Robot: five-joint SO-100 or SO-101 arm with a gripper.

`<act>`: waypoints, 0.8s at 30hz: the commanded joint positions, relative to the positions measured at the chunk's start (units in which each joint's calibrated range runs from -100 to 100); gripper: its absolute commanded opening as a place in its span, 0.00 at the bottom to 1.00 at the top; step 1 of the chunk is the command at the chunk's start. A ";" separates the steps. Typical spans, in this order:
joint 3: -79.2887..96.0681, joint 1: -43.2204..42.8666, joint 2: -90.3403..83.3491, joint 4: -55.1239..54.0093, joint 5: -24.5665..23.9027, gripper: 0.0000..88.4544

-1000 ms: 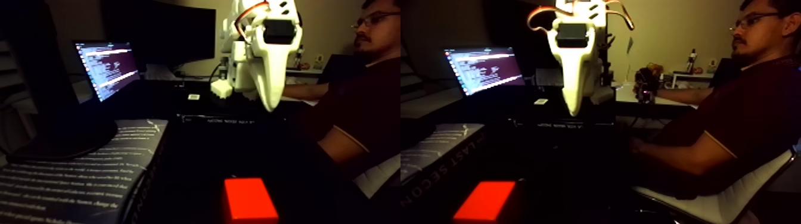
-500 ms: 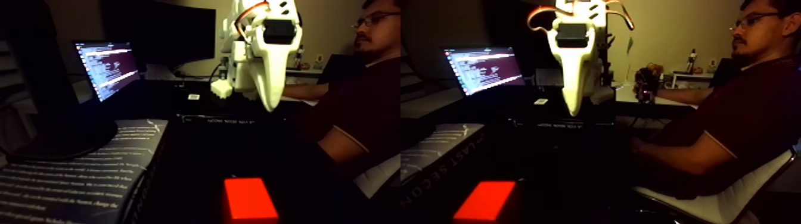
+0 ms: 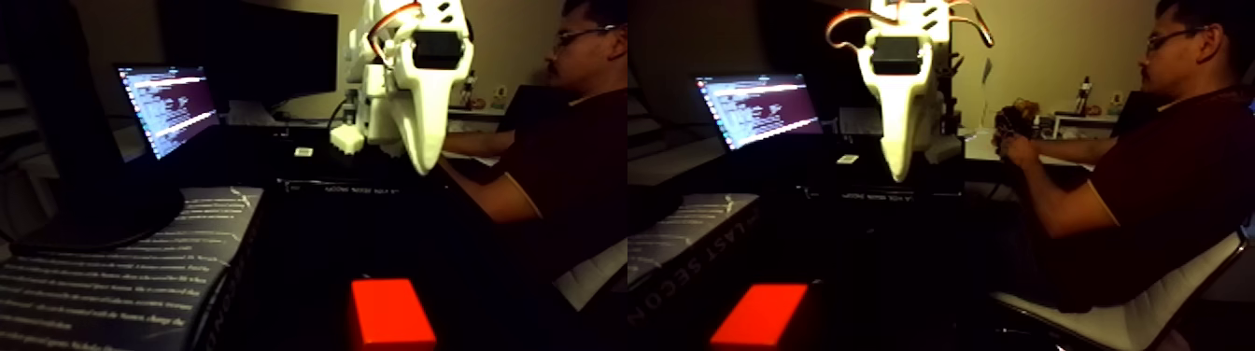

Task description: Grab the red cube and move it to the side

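Note:
The picture holds two side-by-side halves of the same scene. The red cube [image 3: 390,313] lies on the dark table at the bottom edge of the left half, and the right half has the same red cube [image 3: 758,315]. My white gripper [image 3: 425,166] hangs high above and behind it, pointing down. Its fingers taper together to a single tip, with nothing between them. The right half shows this gripper [image 3: 899,174] from the front, equally far above the cube.
A book with white print [image 3: 112,280] lies left of the cube. A lit laptop [image 3: 168,105] and a dark monitor stand behind. A seated person [image 3: 1149,187] at the right reaches a hand [image 3: 1010,145] onto the back desk.
The person has raised a forearm and put a hand on the device on the back desk, and the head has shifted. The gripper and cube have not moved.

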 commanded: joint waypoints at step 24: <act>-4.71 0.51 11.60 -4.78 3.59 0.09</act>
